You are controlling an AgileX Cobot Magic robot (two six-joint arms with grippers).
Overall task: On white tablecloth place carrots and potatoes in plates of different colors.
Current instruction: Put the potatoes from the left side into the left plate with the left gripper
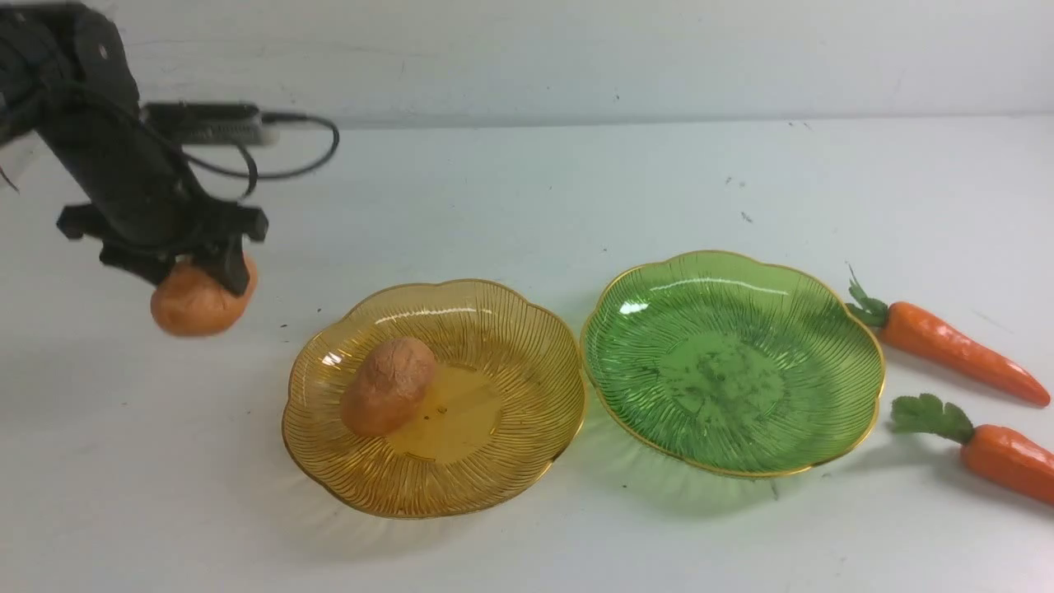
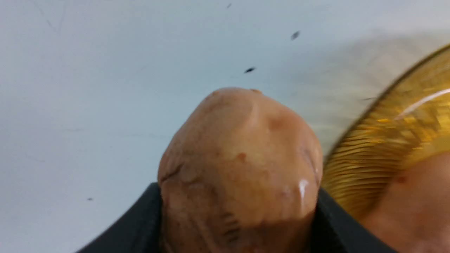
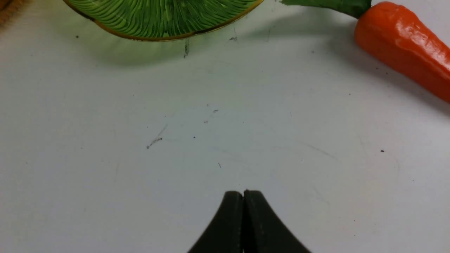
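Front view: the left fingers (image 1: 233,273) clench a potato (image 1: 198,311) well above the table (image 1: 527,206), left of the amber plate (image 1: 494,486), where a second potato (image 1: 387,385) lies. The green plate (image 1: 733,362) sits just beside the amber one, with the farther carrot (image 1: 955,342) and the nearer carrot (image 1: 1009,461) on the table to its right.

Left wrist view: the potato fills the grip, the amber plate's rim near.

Right wrist view: the right fingers (image 3: 243,225) are pressed together on nothing, over the table.

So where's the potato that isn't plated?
Front view, far left: this potato is held in the left gripper, just left of the amber plate holding the other potato.
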